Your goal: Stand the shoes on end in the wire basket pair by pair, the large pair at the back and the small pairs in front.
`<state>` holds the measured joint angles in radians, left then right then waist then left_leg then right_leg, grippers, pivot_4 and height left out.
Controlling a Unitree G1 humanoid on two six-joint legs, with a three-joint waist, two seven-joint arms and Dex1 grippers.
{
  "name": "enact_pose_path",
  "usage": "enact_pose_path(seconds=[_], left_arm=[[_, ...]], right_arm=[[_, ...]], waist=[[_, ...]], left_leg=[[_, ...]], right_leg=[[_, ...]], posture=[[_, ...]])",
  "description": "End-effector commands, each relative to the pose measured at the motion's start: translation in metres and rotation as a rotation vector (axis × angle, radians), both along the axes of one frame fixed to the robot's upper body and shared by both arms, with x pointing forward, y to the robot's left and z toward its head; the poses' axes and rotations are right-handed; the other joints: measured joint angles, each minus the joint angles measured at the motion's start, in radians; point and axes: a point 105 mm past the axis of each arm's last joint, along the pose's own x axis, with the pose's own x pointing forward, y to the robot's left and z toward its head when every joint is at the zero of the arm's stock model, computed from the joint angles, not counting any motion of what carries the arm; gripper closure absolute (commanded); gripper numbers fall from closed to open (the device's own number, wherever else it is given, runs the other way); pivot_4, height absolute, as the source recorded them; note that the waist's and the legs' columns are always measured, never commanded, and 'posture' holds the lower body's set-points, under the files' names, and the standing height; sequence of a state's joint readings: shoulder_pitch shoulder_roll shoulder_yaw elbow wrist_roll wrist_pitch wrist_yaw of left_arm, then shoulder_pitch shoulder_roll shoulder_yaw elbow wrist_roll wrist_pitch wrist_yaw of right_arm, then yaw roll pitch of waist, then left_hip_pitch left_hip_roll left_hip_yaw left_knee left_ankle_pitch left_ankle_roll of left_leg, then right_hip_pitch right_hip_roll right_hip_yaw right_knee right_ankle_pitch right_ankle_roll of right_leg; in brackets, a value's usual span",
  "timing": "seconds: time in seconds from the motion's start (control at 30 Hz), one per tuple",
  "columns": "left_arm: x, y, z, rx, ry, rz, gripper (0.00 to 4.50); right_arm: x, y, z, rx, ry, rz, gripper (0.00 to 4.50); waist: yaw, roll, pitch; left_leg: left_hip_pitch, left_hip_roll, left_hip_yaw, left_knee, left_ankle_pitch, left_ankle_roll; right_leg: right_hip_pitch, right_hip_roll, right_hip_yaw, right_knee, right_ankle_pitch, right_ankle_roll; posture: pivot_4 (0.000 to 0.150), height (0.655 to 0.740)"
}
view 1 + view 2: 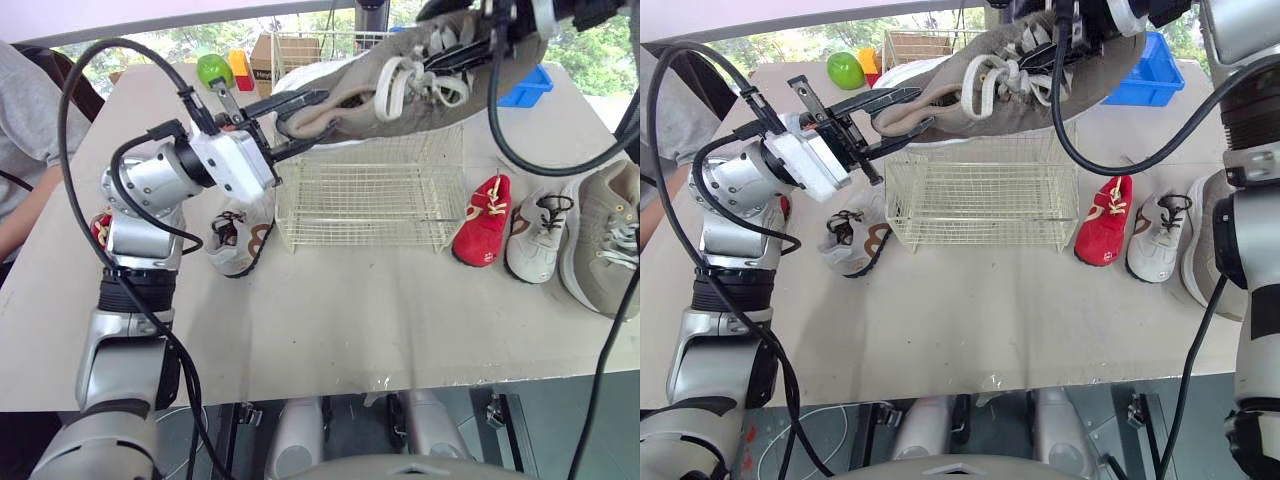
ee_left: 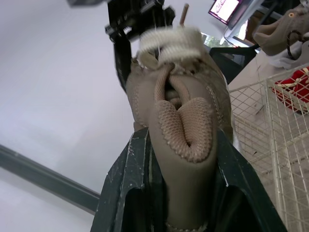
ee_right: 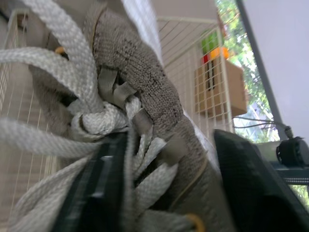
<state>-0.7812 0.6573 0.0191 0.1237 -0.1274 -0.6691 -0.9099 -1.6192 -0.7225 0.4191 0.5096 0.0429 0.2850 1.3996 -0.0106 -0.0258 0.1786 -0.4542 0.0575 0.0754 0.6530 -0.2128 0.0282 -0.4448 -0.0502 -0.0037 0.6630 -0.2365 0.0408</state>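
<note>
Left gripper (image 1: 315, 118) narrow, clamping heel of large taupe mesh sneaker (image 1: 380, 118), upper centre, above white wire basket (image 1: 370, 200). Right gripper (image 1: 462, 55) is closing on its laces, upper right. On bench (image 1: 350, 320): small red shoe (image 1: 484, 222), small white shoe (image 1: 535, 238) right of basket.

We find the basket (image 1: 370, 200) open on top and free inside, but the big shoe (image 1: 400, 90) hangs across most of that opening, clamped at the heel by the left gripper (image 1: 322, 118) with the right gripper still closing at the laces. A small shoe (image 1: 238, 238) crowds the left wall, and a red shoe (image 1: 483, 222) the right (white shoe (image 1: 537, 238) and grey shoe (image 1: 605, 240) beyond). The table (image 1: 350, 320) in front is bare.
</note>
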Motion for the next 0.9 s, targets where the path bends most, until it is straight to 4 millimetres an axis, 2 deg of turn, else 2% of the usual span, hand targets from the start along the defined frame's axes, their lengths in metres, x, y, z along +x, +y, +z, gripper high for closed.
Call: enact_pose_path(seconds=[0.03,0.1,0.13,0.17,0.2,0.23,0.27,0.3,0.37,0.47,0.5,0.57,0.67,0.77,0.9], left_arm=[[-0.025,-0.003,0.033,-0.014,-0.248,-0.056,3.76],[-0.024,0.000,0.035,-0.004,-0.256,-0.049,3.76],[-0.024,0.002,0.037,-0.019,-0.223,-0.056,3.76],[-0.023,0.005,0.039,-0.058,-0.166,-0.072,3.30],[-0.021,0.011,0.049,-0.183,-0.073,-0.089,2.81],[-0.014,0.019,0.058,-0.343,0.109,-0.125,2.53],[-0.006,0.030,0.062,-0.574,0.418,-0.220,1.99],[-0.004,0.034,0.059,-0.721,0.681,-0.314,1.54],[-0.006,0.036,0.041,-0.867,1.062,-0.382,0.68],[-0.019,0.023,0.004,-0.855,1.293,-0.320,0.68],[-0.022,0.013,-0.006,-0.877,1.358,-0.320,0.68],[-0.019,-0.003,-0.016,-0.959,1.430,-0.316,0.68],[-0.013,-0.020,-0.016,-1.034,1.460,-0.339,0.68],[0.005,-0.024,-0.012,-1.156,1.463,-0.306,0.68],[0.025,-0.033,-0.008,-1.134,1.439,-0.242,0.68]], right_arm=[[0.002,-0.009,-0.005,-0.064,-0.017,-0.016,3.76],[0.002,-0.009,-0.005,-0.048,-0.037,-0.009,4.46],[0.003,-0.009,-0.003,-0.021,-0.044,-0.016,4.46],[0.003,-0.010,-0.002,0.000,-0.048,-0.020,4.50],[0.003,-0.010,0.000,0.032,-0.051,-0.022,4.50],[0.002,-0.011,0.003,0.085,-0.044,-0.031,4.50],[0.001,-0.013,0.007,0.171,-0.022,-0.050,4.50],[-0.001,-0.015,0.011,0.252,0.000,-0.064,4.50],[-0.006,-0.018,0.017,0.427,0.056,-0.096,4.50],[-0.014,-0.020,0.021,0.646,0.109,-0.130,4.50],[-0.016,-0.018,0.021,0.720,0.129,-0.146,4.50],[-0.022,-0.010,0.018,0.795,0.095,-0.148,4.50],[-0.027,-0.002,0.013,0.893,0.100,-0.170,4.50],[-0.035,0.007,0.004,0.884,0.040,-0.165,4.50],[-0.043,0.012,-0.010,0.900,0.079,-0.168,4.50]], waist=[[0.000,0.001,0.000],[0.000,0.001,0.000],[0.000,0.001,0.000],[-0.001,0.001,0.000],[-0.001,0.001,0.001],[0.000,0.001,0.001],[-0.001,0.001,0.001],[-0.002,0.001,0.001],[-0.008,0.001,0.001],[-0.005,0.003,0.002],[-0.003,0.003,0.002],[0.004,0.002,0.002],[0.010,0.002,0.001],[0.022,0.002,0.001],[0.026,0.002,0.001]], left_leg=[[0.000,0.000,0.000,0.000,0.001,-0.001],[0.000,0.000,0.000,0.000,0.002,-0.003],[0.000,0.000,0.000,0.000,0.002,-0.003],[0.000,0.000,0.000,0.000,0.002,-0.003],[0.000,0.000,0.000,0.000,0.002,-0.004],[0.000,0.000,0.000,0.000,0.002,-0.004],[0.000,0.000,0.000,0.000,0.002,-0.004],[0.000,0.001,-0.001,0.001,0.002,-0.004],[0.000,0.005,-0.006,0.000,0.002,-0.004],[0.001,0.006,-0.007,0.000,0.002,-0.004],[0.001,0.006,-0.007,0.000,0.003,-0.004],[0.000,0.006,-0.007,0.001,0.003,-0.005],[0.001,0.000,-0.006,0.003,0.003,-0.006],[0.001,-0.002,-0.006,0.009,0.004,-0.005],[0.002,-0.002,-0.008,0.015,0.003,-0.004]], right_leg=[[0.000,0.000,0.000,0.000,0.000,0.000],[0.000,0.000,0.000,0.000,0.000,0.000],[0.000,0.000,0.000,0.000,0.000,0.000],[0.000,0.000,0.000,0.001,0.000,0.000],[0.000,0.000,0.000,0.001,0.000,0.000],[0.000,0.000,0.000,0.001,0.000,0.000],[0.000,0.000,0.000,0.001,0.000,0.000],[0.000,0.000,0.000,0.002,0.000,0.000],[0.000,-0.001,0.001,0.002,0.001,0.002],[0.000,-0.002,0.001,0.002,0.001,0.002],[0.000,-0.001,0.001,0.002,0.001,0.002],[0.000,-0.001,0.000,0.004,0.001,0.002],[0.002,-0.001,-0.001,0.005,0.002,0.003],[0.003,0.000,-0.001,0.011,0.002,0.003],[0.006,0.000,-0.002,0.013,0.002,0.003]], posture=[[0.150,0.7400],[0.150,0.7400],[0.150,0.7400],[0.150,0.7400],[0.150,0.7400],[0.150,0.7400],[0.150,0.7400],[0.150,0.7400],[0.150,0.7400],[0.150,0.7400],[0.150,0.7400],[0.150,0.7400],[0.150,0.7400],[0.150,0.7400],[0.150,0.7400]])
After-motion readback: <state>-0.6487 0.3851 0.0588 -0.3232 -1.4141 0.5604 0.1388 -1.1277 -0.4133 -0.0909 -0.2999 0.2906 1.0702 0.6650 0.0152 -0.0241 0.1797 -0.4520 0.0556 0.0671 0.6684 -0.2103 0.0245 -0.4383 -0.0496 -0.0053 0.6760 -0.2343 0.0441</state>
